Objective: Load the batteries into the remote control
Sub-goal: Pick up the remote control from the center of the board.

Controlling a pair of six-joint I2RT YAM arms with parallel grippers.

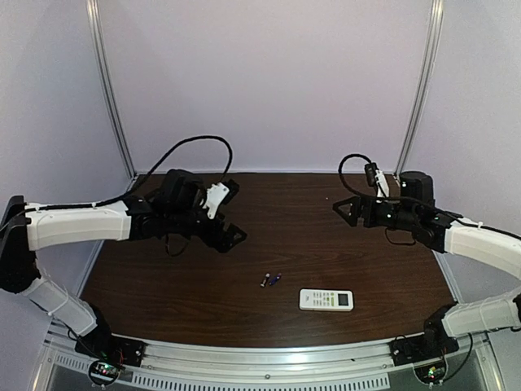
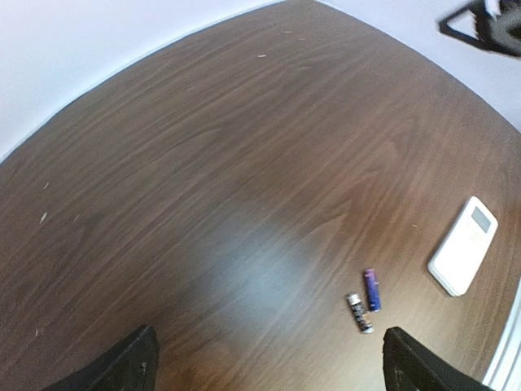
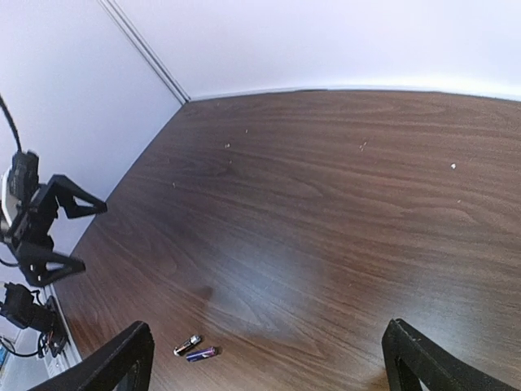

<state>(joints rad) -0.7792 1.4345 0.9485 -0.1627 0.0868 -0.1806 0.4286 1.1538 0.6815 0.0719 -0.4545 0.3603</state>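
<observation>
Two batteries (image 1: 271, 279) lie side by side on the dark wooden table, just left of the white remote control (image 1: 326, 300), which lies flat and face up near the front edge. In the left wrist view one battery is purple (image 2: 372, 289), the other darker with a silver end (image 2: 359, 312), and the remote (image 2: 463, 245) is to their right. The right wrist view shows the batteries (image 3: 194, 349) but not the remote. My left gripper (image 1: 234, 213) is open and empty, raised at the back left. My right gripper (image 1: 346, 209) is open and empty, raised at the back right.
The table (image 1: 269, 236) is bordered by pale walls at the back and sides and a metal rail along the front (image 1: 260, 362). Small light specks dot the far tabletop (image 3: 362, 147). Black cables loop above both arms.
</observation>
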